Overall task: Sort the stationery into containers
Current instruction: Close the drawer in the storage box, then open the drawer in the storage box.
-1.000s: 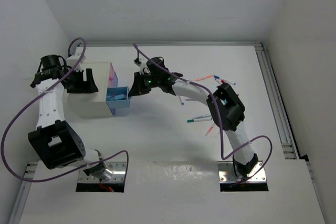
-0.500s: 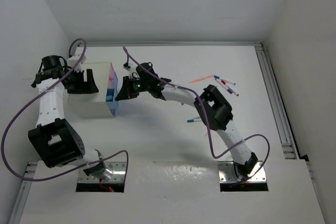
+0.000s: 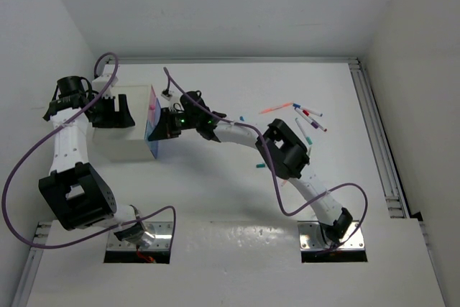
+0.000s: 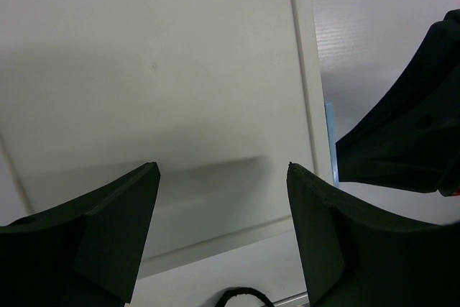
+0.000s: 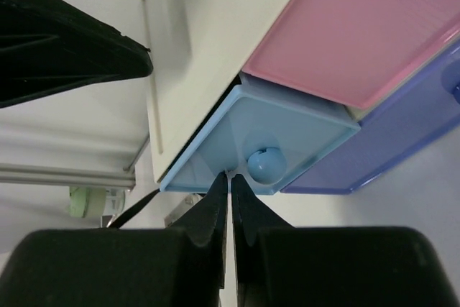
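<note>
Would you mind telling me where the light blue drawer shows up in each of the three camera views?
Top external: light blue drawer at the white cabinet's right side, left of centre.
Left wrist: only a thin blue sliver at the cabinet's right edge, probably it.
Right wrist: the drawer fills the centre, knob facing the camera.
Shared landmark: the white cabinet.
</note>
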`<state>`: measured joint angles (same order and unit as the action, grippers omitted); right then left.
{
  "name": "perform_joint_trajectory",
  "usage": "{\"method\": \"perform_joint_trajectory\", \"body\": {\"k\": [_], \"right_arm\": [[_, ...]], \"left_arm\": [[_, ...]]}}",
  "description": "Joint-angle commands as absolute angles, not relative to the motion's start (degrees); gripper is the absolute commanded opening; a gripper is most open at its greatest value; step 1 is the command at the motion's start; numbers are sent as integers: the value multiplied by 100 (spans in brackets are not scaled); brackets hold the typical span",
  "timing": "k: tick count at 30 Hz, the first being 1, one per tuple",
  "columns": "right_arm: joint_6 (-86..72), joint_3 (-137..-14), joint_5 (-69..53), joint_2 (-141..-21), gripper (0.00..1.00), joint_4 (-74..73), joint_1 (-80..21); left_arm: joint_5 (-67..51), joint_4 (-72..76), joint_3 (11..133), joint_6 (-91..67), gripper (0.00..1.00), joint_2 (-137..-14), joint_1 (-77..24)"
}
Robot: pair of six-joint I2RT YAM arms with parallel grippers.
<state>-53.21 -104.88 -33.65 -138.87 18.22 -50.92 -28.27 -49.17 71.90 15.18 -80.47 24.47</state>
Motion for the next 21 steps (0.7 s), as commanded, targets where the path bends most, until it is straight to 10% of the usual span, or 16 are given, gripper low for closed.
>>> {"method": "perform_joint_trajectory", "body": {"k": [1,12,21], "right_arm": [[-5528,-10784,-3472,-13966,4,2425,-5194],[-5493,-10617,-3577,-13667,12,2452,-4852],[-5782,-11012,-3498,-13895,56,2733,-4404]], "left_arm": [[-2751,-4948,7005,1591,78,-8033,2514],[-2742,-4896,6943,1626,78,-8068,2505],[-3093,-4843,6768,1907,79,-7911,2514]]}}
